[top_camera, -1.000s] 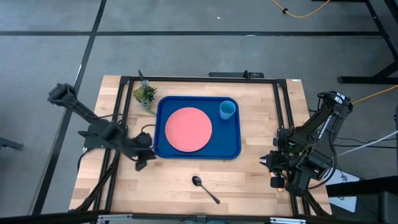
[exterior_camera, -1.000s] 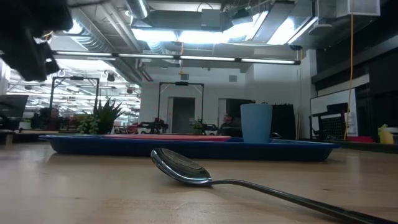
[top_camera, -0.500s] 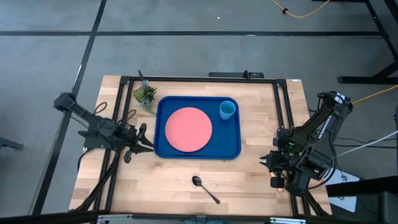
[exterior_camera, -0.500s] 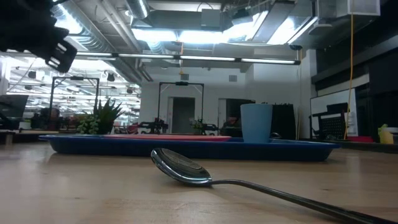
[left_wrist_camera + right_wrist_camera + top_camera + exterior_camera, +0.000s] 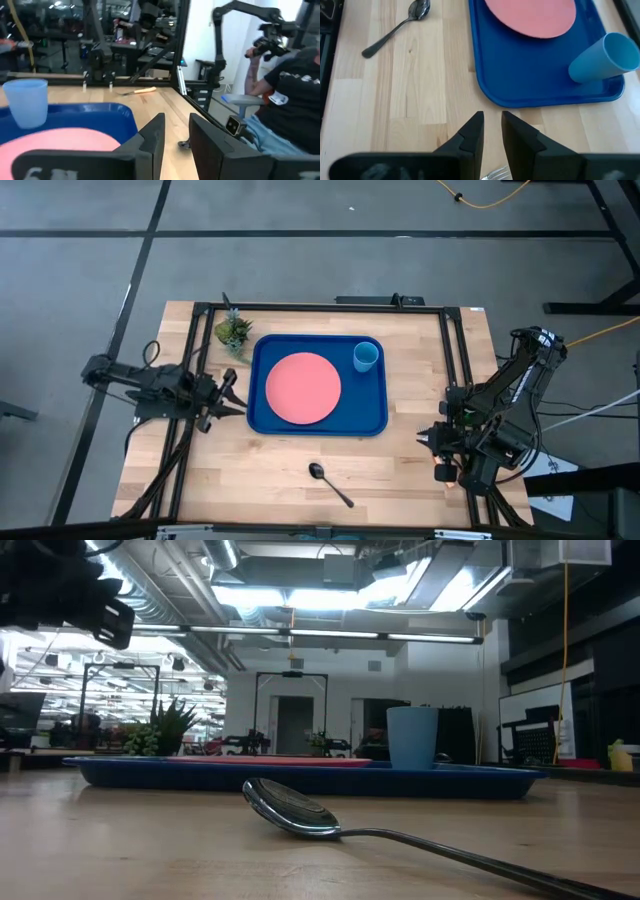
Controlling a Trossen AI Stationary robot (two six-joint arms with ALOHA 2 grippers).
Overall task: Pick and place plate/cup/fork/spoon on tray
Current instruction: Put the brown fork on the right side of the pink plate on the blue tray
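The deep-blue tray [image 5: 376,415] lies mid-table. The salmon-pink plate [image 5: 302,387] lies flat in it, and the light-blue cup [image 5: 366,356] stands in its far right corner. The dark spoon [image 5: 328,480] lies on the wood near the front edge, bowl toward the tray. The tan-handled fork [image 5: 137,91] lies on the table to the right of the tray, its tines [image 5: 495,173] just under my right gripper. My left gripper [image 5: 235,402] is open and empty, raised beside the tray's left rim. My right gripper [image 5: 492,125] waits at the right, slightly open and empty.
A small potted plant [image 5: 233,332] stands at the tray's far left corner. Black frame rails [image 5: 452,370] run along the table's sides. A person [image 5: 287,105] sits beyond the table's front edge. Bare wood lies between the tray and the front edge.
My left gripper has drawn back from the tray's near left corner toward the table's far edge and a little to the left. It has risen and turned level, pointing at the tray. The plate, cup, spoon and right arm have kept still.
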